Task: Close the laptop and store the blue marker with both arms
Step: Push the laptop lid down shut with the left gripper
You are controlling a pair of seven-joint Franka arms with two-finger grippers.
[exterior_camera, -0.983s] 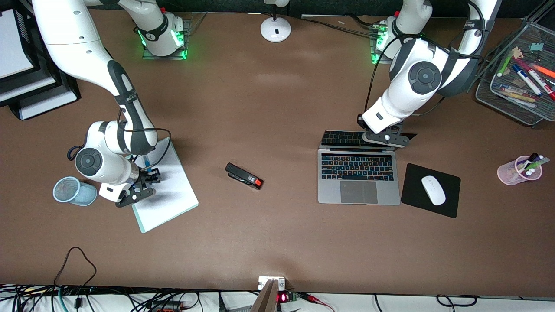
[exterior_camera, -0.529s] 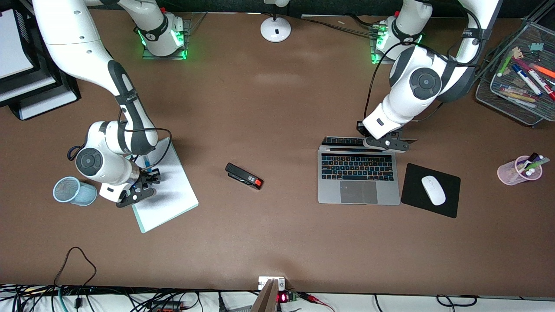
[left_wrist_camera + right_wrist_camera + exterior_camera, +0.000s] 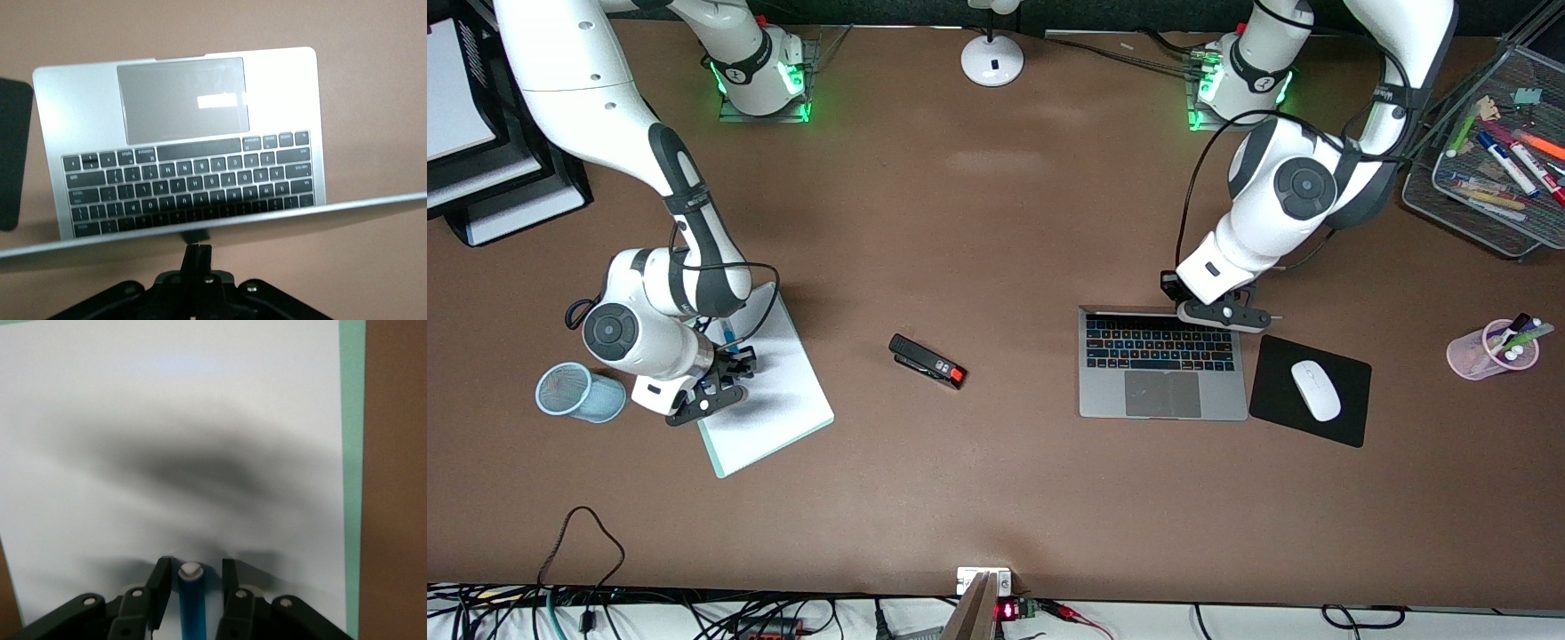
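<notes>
The silver-grey laptop [image 3: 1161, 382] is open toward the left arm's end of the table, with its lid upright and edge-on above the keyboard. My left gripper [image 3: 1218, 316] is shut, its fingertips pressed against the back of the lid. In the left wrist view the lid edge [image 3: 213, 225] crosses just above the left gripper [image 3: 198, 248], with the keyboard [image 3: 190, 190] past it. The blue marker [image 3: 192, 603], with a whitish end, lies on the white paper of a clipboard [image 3: 778, 404]. My right gripper [image 3: 193, 568] is open, one finger on each side of the marker; it shows low over the clipboard in the front view [image 3: 734, 363].
A black stapler [image 3: 927, 361] lies mid-table. A white mouse [image 3: 1315, 389] sits on a black mouse pad [image 3: 1272, 418] beside the laptop. A blue mesh cup [image 3: 569, 391] stands beside the clipboard. A pink pen cup [image 3: 1489, 351] and a wire tray [image 3: 1432, 191] are at the left arm's end.
The laptop lid has swung from tilted back to upright, toward the keyboard. My left gripper has moved with it toward the front camera. The right arm has not moved.
</notes>
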